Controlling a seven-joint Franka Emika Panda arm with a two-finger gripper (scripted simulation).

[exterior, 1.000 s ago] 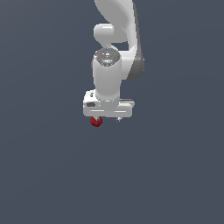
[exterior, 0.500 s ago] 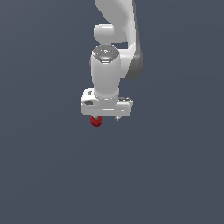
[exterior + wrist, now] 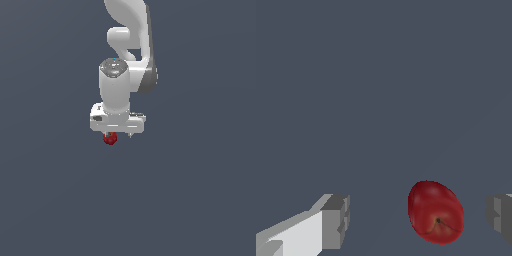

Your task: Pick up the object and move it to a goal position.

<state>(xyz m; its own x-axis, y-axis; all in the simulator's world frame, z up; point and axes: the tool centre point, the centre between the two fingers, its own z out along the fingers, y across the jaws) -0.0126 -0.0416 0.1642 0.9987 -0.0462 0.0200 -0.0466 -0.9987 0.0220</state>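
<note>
over plain grey ground, the spread hand [image 3: 418,220] straddles the red object [image 3: 435,212], untouched.

no readable text, no labels or numbers, possibly too coarse a render to show any

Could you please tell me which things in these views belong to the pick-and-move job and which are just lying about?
Part of the job:
- red lump, lying between the open fingers
- white tool, poised over it

Just lying about:
- nothing else is visible in either view
</note>
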